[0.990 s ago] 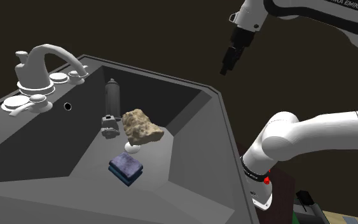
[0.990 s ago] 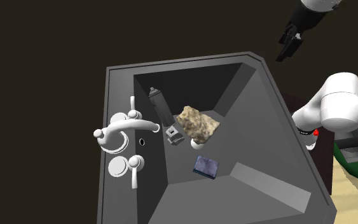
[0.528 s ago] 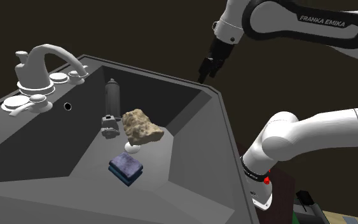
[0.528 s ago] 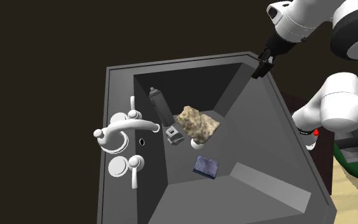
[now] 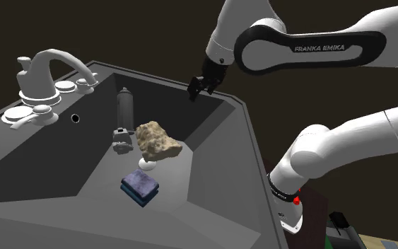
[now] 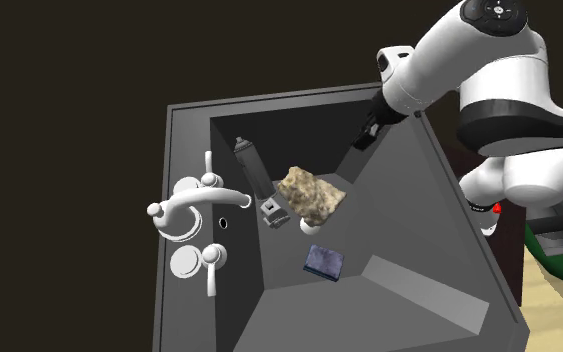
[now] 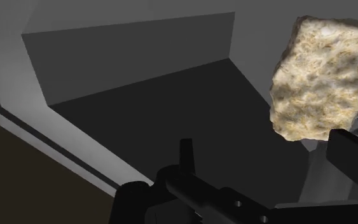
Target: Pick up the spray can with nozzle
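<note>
Item: grey spray can [image 5: 125, 107] — propped against the sink's [image 5: 218, 120] sloped wall below the tap [image 5: 52, 67], near a tan rock [image 5: 157, 140]. My tool [image 5: 194, 90] — fingers apart, empty, near the sink's rim, well apart from the can, likely spread ready for it.

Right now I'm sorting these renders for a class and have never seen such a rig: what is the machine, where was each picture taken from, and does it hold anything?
It is a white robot arm with a black two-finger gripper. One picture looks from beside its base, one from high over the grey sink, one from the hand itself. In the sink are a grey spray can, a beige rock-like lump and a blue pad; a white faucet stands on its rim. The gripper hovers open near the far rim, holding nothing.
</note>
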Available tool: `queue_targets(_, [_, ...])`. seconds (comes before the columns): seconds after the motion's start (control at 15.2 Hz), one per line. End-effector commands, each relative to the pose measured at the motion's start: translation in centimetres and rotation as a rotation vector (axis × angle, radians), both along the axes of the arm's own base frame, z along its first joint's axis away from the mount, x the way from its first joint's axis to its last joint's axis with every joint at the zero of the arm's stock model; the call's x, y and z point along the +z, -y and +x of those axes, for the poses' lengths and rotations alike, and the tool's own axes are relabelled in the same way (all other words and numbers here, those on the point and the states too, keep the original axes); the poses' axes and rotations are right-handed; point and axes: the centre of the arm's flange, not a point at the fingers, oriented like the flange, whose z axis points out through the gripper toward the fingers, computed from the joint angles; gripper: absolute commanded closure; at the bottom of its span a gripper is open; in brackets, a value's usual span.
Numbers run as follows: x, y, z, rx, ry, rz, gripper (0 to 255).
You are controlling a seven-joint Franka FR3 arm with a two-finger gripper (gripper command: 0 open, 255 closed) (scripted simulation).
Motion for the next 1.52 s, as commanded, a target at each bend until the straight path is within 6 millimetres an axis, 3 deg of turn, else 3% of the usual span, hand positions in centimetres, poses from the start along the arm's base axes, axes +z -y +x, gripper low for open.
queue_targets(0.0, [-1.3, -1.9, 1.0, -0.026, 0.032, -0.013, 0])
queue_targets(0.79, [-8.7, -12.1, 10.9, -0.17, 0.209, -0.107, 0])
queue_targets(1.39, [-13.5, -18.3, 20.0, -0.277, 0.342, -0.177, 0])
queue_targets(1.45, [-13.7, -18.5, 20.4, -0.281, 0.346, -0.18, 0])
